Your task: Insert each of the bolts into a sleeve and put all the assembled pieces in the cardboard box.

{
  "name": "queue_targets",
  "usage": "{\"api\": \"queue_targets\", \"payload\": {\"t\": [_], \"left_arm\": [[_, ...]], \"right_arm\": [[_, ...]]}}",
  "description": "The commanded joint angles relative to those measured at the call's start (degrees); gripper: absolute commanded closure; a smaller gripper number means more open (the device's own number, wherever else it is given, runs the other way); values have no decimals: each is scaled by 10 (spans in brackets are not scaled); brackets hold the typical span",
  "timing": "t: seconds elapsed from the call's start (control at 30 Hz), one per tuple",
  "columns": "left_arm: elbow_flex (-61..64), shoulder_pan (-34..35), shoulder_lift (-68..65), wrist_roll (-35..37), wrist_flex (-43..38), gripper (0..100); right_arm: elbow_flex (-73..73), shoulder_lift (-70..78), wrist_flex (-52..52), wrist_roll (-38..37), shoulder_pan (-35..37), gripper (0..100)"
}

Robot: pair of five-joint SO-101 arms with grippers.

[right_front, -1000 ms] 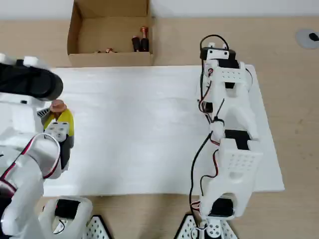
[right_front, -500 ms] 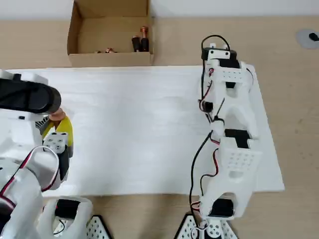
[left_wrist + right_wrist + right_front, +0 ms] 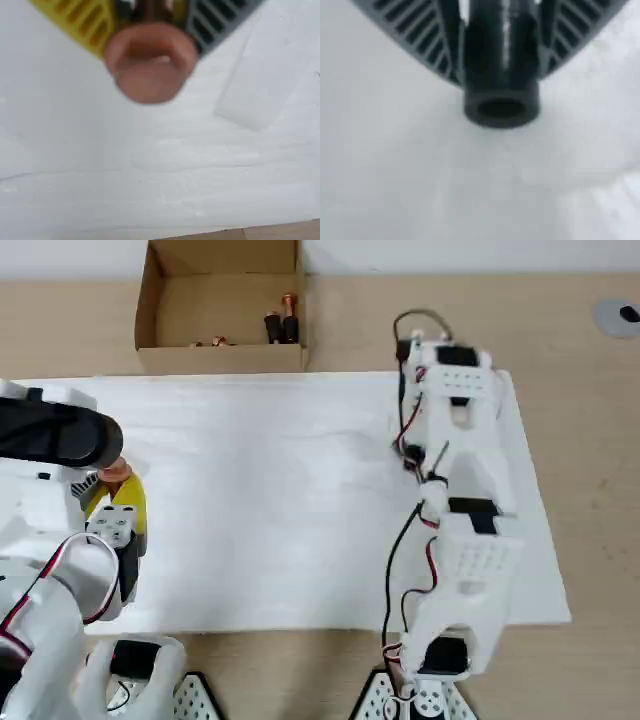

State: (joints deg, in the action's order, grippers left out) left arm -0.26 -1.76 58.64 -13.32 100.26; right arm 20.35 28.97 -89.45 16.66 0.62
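My left gripper (image 3: 150,15) is shut on a copper-coloured bolt (image 3: 150,62), its round head pointing out of the jaws over the white sheet. In the high view that bolt (image 3: 116,472) shows at the sheet's left edge, beside the yellow finger (image 3: 128,508). My right gripper (image 3: 500,45) is shut on a black sleeve (image 3: 501,107), open end outward, close above the sheet. The right arm (image 3: 455,410) is at the sheet's right side. The cardboard box (image 3: 150,310) at the back holds assembled pieces (image 3: 281,322).
A white foam sheet (image 3: 290,500) covers the table between the arms. Small copper parts (image 3: 210,341) lie at the box's front wall. A grey round object (image 3: 618,315) sits at the far right of the wooden table.
My left gripper with the bolt drew a little toward the near side. The right arm's wrist shifted slightly toward the back of the sheet.
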Motion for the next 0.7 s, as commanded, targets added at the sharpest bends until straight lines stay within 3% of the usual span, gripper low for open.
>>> {"api": "queue_targets", "payload": {"t": [0.0,0.3,0.67], "left_arm": [[-5,0,1,-4,1,995],[-5,0,1,-79,1,995],[-5,0,1,-84,1,995]], "right_arm": [[82,-129,-38,-18,4,988],[146,-353,-78,-42,7,987],[142,-618,-105,-46,7,988]]}}
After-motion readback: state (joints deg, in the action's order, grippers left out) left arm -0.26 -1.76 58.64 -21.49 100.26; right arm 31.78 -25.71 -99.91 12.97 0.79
